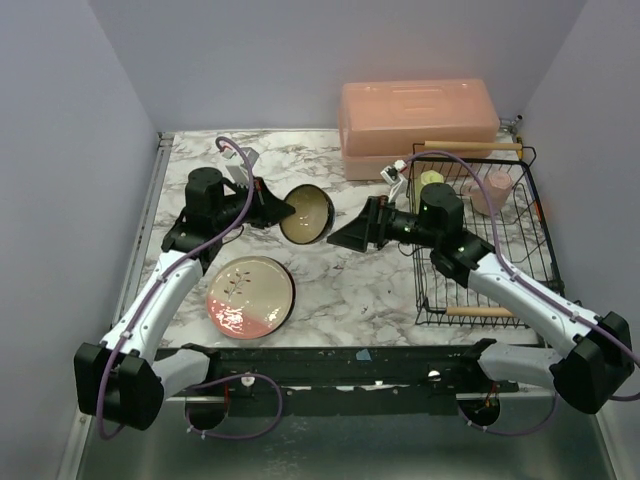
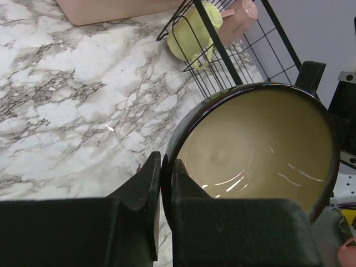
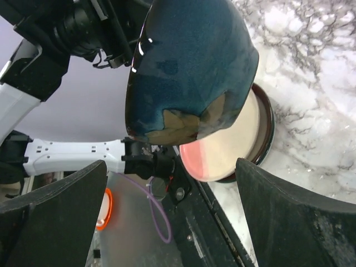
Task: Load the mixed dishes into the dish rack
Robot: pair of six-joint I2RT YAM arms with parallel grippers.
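From where I stood, the left fingers (image 2: 139, 206) were pinched tight on the rim of the teal-blue bowl with a cream inside (image 2: 261, 150), one finger inside the rim and one outside. The bowl hung tipped between the two arms over the white marble table (image 1: 350, 290). Its cream hollow faced up and toward the left arm, and its blue underside faced the right one (whether its lower edge touched the table I could not tell). The right fingers (image 3: 55, 211) stood spread wide just beside the bowl, closed on nothing, with the bowl's dark back filling the view ahead of them.

The cream-and-pink floral plate (image 1: 250, 296) lay flat on the table beside the left arm, nearer to me than the bowl. The rectangular black wire dish rack with light wooden rod handles (image 1: 480, 312) stood at the right side of the table. In its far end sat the pale yellow-green mug (image 1: 432, 182) on the left and the small pink cup (image 1: 493, 192) on the right. Behind the rack, at the far edge of the table, stood a salmon-pink lidded plastic box (image 1: 418, 125).
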